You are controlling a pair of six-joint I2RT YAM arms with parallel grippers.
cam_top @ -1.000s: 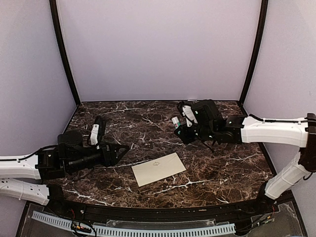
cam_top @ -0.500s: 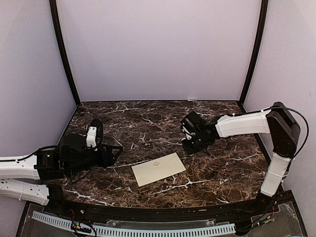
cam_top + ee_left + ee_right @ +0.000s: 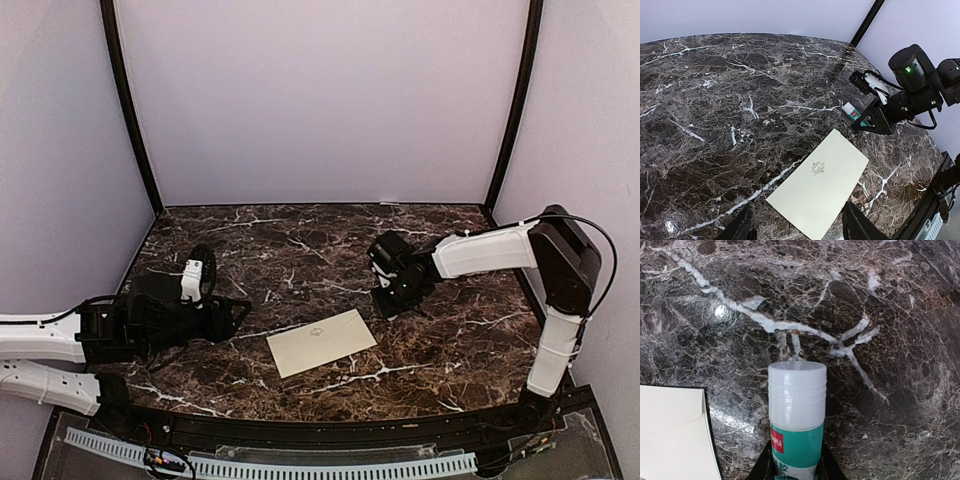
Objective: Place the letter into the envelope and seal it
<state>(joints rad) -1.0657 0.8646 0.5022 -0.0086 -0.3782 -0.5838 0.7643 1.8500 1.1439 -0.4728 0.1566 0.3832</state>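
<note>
The envelope [image 3: 322, 342] was laid flat on the marble table [image 3: 300, 250], near the middle of its front edge, with the small emblem [image 3: 817, 167] turned upward. A glue stick [image 3: 796, 415] was pinched by its teal-labelled body in the right gripper [image 3: 388, 300], its white ribbed cap on and pointed sideways and slightly up over the surface just beyond the envelope's far right corner, not touching the paper. The left gripper [image 3: 235, 312] was held raised toward the left edge, its jaws spread and nothing between them.
</note>
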